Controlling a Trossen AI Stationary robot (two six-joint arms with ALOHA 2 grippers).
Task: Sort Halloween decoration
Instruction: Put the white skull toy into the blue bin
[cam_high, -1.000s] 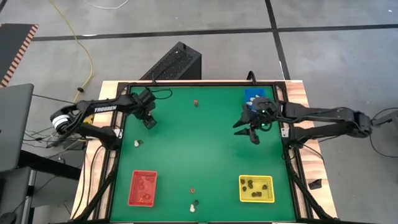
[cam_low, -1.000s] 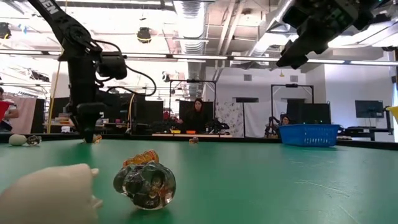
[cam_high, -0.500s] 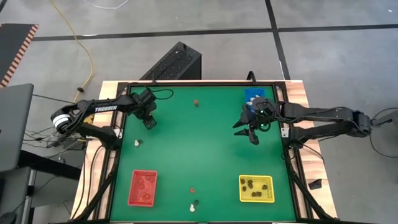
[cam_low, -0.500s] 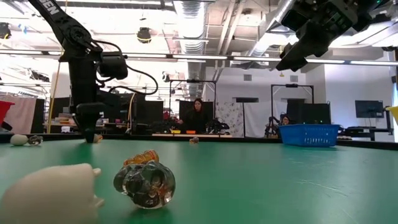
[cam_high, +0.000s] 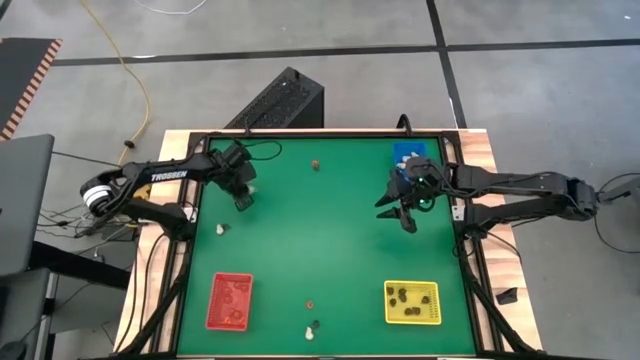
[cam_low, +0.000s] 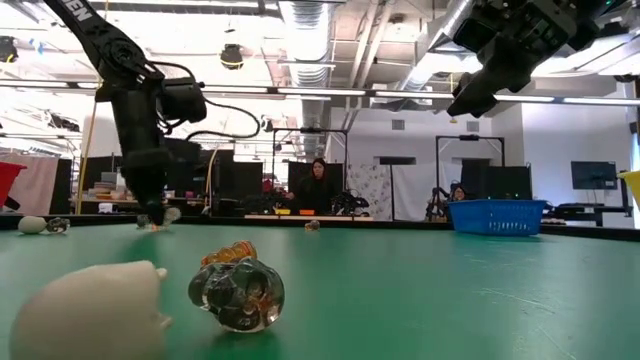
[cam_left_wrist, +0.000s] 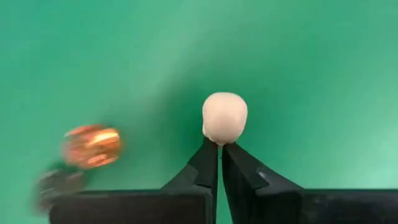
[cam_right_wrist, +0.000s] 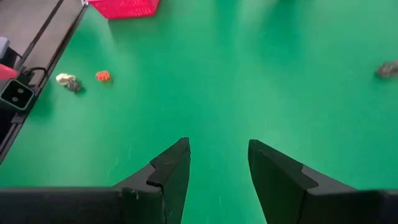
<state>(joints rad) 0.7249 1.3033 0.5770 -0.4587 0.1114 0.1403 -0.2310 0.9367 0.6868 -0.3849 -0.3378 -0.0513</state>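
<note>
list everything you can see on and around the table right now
table: one, green top
red tray: one, near left corner, trinkets inside
yellow tray: one, near right corner, dark trinkets inside
blue tray: one, far right, partly under the right arm
loose trinkets: a near-edge cluster, one far centre, a pair at the left edge
cream trinket: one, at the left fingertips
orange trinket: one, beside it
left gripper: shut, far left
right gripper: open, raised, right side
</note>
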